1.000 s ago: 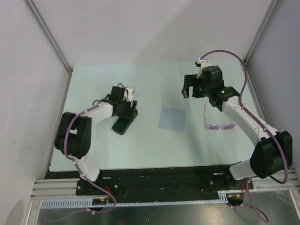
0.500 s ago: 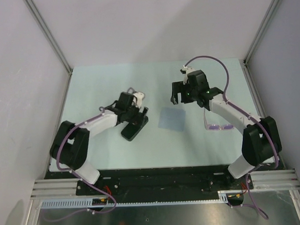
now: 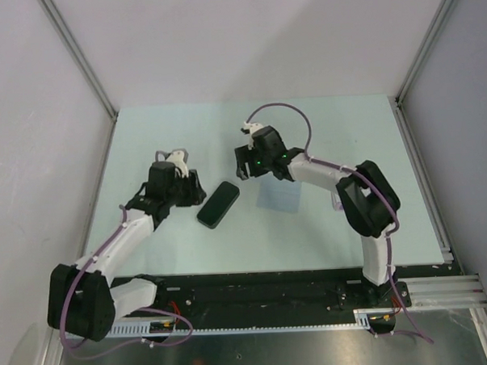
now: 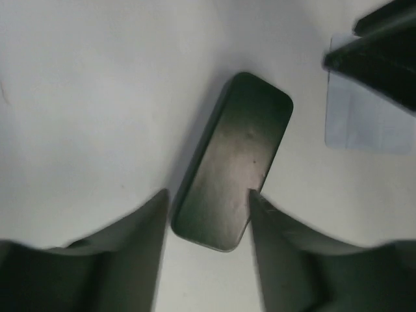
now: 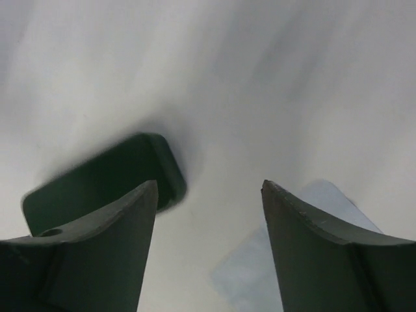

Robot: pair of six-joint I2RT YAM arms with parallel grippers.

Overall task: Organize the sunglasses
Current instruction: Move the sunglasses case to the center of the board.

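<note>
Only a bit of the sunglasses' frame shows, beside the right arm at the right of the table [image 3: 161, 138], so the look of their lenses cannot be told.

What does show clearly is a black case [image 3: 219, 204], oblong with rounded corners and a dull sheen. It lies closed and flat near the middle of the table, its long axis slanting from near-left to far-right. Just to its right, apart from it, lies a pale blue cloth [image 3: 278, 197], square and flat.

The left tool [image 3: 191, 189] sits just left of the case. Its fingers are spread and hold nothing. In the left wrist view the left tool [image 4: 208, 195] frames the near end of the case [image 4: 234, 159] between its two dark fingers, with a corner of the cloth [image 4: 364, 127] at the upper right.

The right arm [image 3: 324, 172] stretches in from the right, over the far edge of the cloth. The right tool [image 3: 243, 166] hangs beyond the far end of the case. Its fingers are also wide apart and empty. In the right wrist view the right tool [image 5: 209, 188] has the blurred case [image 5: 104, 175] behind its left finger. The cloth [image 5: 244, 276] is low between the fingers.
</note>
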